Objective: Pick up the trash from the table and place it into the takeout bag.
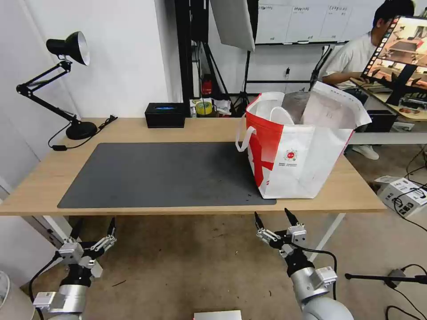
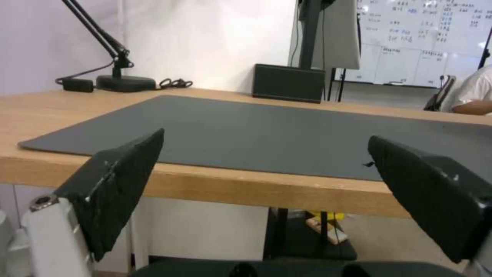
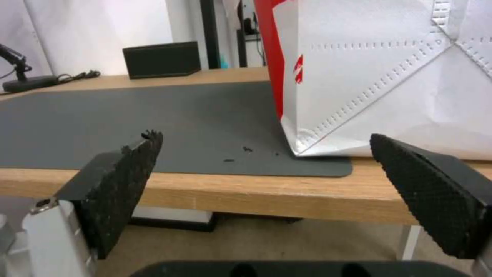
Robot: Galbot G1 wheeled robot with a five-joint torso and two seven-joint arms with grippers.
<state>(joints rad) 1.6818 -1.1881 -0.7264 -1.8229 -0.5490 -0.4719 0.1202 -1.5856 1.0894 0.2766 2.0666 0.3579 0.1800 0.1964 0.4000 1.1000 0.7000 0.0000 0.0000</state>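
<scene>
The takeout bag, white and red with loop handles and a foil lining, stands upright on the right part of the table, overlapping the dark grey mat. The trash is out of view; the mat's surface is bare apart from a few dark crumbs. My left gripper is open in front of the table's front edge at the left, facing the mat. My right gripper is open too, just in front of the front edge, in front of the bag's near corner. Neither holds anything.
A black tissue box sits at the table's back edge. A black desk lamp with its cable stands at the back left. Cardboard boxes and a stand lie on the floor to the right.
</scene>
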